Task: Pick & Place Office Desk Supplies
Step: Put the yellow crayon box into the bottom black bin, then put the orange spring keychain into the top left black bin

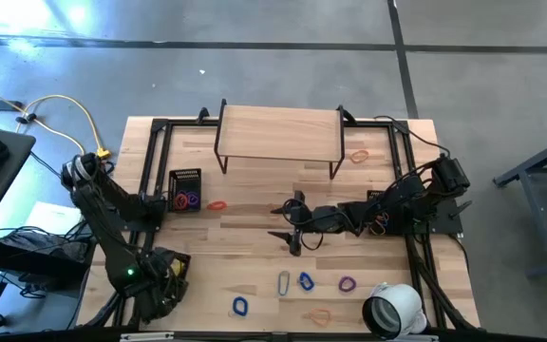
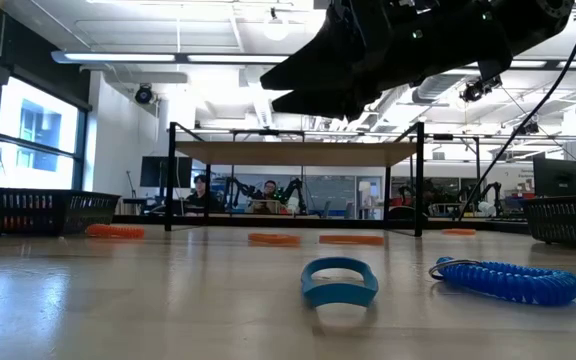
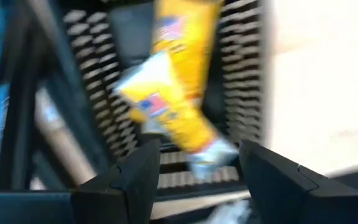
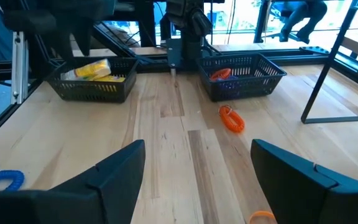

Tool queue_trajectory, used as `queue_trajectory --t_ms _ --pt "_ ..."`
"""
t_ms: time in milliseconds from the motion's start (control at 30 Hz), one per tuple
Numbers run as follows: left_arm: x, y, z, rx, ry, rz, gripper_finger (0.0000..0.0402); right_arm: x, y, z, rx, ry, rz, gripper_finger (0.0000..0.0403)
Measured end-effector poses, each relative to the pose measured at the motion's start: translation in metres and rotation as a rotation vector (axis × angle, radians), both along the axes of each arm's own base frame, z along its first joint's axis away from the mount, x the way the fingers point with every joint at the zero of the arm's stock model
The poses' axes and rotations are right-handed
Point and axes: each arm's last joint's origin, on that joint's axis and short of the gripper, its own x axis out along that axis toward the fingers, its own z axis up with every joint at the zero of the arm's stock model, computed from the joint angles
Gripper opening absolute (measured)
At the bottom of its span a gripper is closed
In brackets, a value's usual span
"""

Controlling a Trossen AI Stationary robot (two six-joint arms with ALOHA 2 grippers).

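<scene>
Fingers (image 3: 135,180) spread over yellow packets (image 3: 173,106)

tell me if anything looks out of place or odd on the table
Nothing looks spilled or damaged. Loose loops and bands, such as the blue loop and an orange band, lie scattered on the table, unsorted. Yellow packets lie askew in a basket under the open left gripper.

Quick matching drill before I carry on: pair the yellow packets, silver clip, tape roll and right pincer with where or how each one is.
1 yellow packets
2 silver clip
3 tape roll
4 right pincer

A open, over the middle of the table
B inside a black basket
C on the wood beside a blue loop
D front right corner

Pairs: 1-B, 2-C, 3-D, 4-A
</scene>
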Motion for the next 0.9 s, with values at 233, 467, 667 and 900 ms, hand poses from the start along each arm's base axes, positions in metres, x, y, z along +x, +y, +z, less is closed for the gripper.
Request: queue_trajectory --t_ms 233,467,667,900 --pt "0.01 0.031 0.048 0.157 -0.497 -0.127 0.0212 0.0 0.0 0.0 0.001 0.0 0.0 0.0282" --pt "0.026 0.071 0.072 0.474 -0.678 -0.387 0.0212 0.0 0.002 0.0 0.015 0.003 0.032 0.0282" --pt "0.048 0.1 0.073 0.642 -0.592 -0.533 0.0212 0.0 0.002 0.0 0.02 0.004 0.05 0.0282" --pt "0.07 0.123 0.067 0.766 -0.457 -0.665 0.0212 0.0 0.002 -0.001 0.018 0.011 0.05 0.0282"
